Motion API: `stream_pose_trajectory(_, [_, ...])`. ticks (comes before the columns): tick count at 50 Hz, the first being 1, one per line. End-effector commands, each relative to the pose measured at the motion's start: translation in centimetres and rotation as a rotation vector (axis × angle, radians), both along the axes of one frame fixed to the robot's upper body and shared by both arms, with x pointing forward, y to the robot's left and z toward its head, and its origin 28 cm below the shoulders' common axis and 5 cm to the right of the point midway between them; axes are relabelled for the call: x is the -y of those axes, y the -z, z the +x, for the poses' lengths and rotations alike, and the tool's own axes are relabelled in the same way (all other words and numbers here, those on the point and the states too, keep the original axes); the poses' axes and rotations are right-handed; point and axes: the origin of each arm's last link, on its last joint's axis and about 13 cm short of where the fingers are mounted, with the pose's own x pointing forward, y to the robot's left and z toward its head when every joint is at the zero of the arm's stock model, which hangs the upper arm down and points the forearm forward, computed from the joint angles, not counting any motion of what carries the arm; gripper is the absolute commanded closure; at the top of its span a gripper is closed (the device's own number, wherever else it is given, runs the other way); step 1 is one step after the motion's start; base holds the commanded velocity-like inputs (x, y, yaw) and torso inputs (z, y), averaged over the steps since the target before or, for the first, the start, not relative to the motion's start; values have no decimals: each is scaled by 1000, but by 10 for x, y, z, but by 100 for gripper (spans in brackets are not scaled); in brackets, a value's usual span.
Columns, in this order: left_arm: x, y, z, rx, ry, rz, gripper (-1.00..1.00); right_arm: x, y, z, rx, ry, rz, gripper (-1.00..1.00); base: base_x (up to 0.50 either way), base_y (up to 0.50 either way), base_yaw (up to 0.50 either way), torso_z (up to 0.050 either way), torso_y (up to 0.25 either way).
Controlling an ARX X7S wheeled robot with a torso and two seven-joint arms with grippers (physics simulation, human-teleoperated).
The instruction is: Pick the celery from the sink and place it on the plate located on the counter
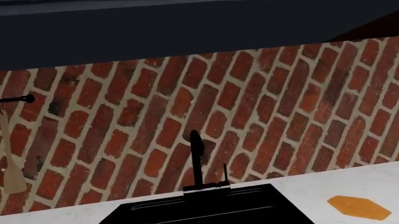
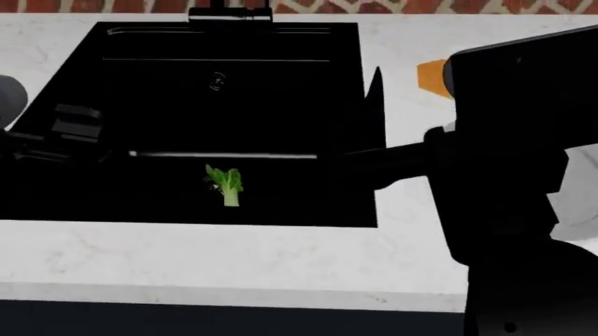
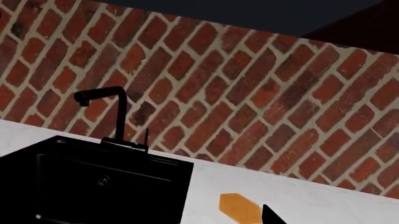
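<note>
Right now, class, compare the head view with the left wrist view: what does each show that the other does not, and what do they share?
Only the head view shows the celery lying in the sink, the round drain, the near edge of the counter and both dark arms.

Only the left wrist view shows more than a strip of the brick wall, the upright black faucet and a wooden utensil hanging on the wall.

Both show the black sink, the white counter and the orange hexagonal pad. Only the head view shows a gripper.
</note>
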Motion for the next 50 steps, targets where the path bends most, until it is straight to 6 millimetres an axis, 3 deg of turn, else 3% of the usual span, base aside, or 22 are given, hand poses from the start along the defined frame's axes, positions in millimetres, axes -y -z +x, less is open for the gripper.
stream_pose_trajectory(1, [0,-2,-1,-1,-6,8,-100,1,0,-1,-1,4,1,-100,273,184,0,0,0])
stream_pose_trajectory(19, [0,-1,-1,1,3,18,-100,0,0,-3,-1,-8,0,-100,227,117,0,0,0])
stream_pose_trajectory(38, [-1,1,0,-6,-25,35,-100,-1,-2,-4,-5,-10,-7,-100,0,0,0,49,0])
stream_pose_trajectory(50, [-1,-1,1,-9,-52,27,-100,0,-4,-5,-2,-8,-10,-100,276,0,0,2,0])
